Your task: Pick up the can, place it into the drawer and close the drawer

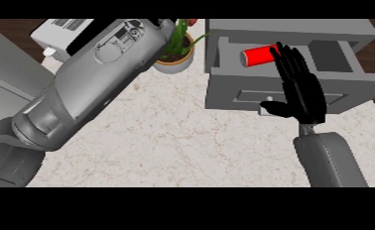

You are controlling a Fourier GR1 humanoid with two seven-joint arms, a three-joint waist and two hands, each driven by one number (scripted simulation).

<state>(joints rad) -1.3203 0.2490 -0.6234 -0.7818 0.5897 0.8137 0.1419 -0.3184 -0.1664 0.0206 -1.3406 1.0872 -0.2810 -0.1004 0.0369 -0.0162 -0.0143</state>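
We find the red can (pixel 257 56) lying on its side inside the open drawer (pixel 333 60) of a grey cabinet (pixel 234 95), toward the left part of the drawer's opening. The drawer stands pulled out; it has not been closed.

Taking the drawer as our reference: a potted plant (pixel 176 50) with green leaves stands just beside its left wall on the pale marbled counter (pixel 183 140). Further left of the drawer, a white appliance (pixel 62 28) shows partly behind the arm. The drawer's front carries a handle (pixel 253 96).

We note the right hand (pixel 302 87) extended over the drawer's front, its grey forearm rising from the lower edge. Its fingers are straight and spread slightly, holding nothing, thumb out to the left. The fingertips (pixel 282 50) lie at the can's right end; we cannot tell whether they touch it.

The left forearm (pixel 95 80) crosses diagonally left of the drawer, large in view, blocking part of the plant. We do not see the left hand.
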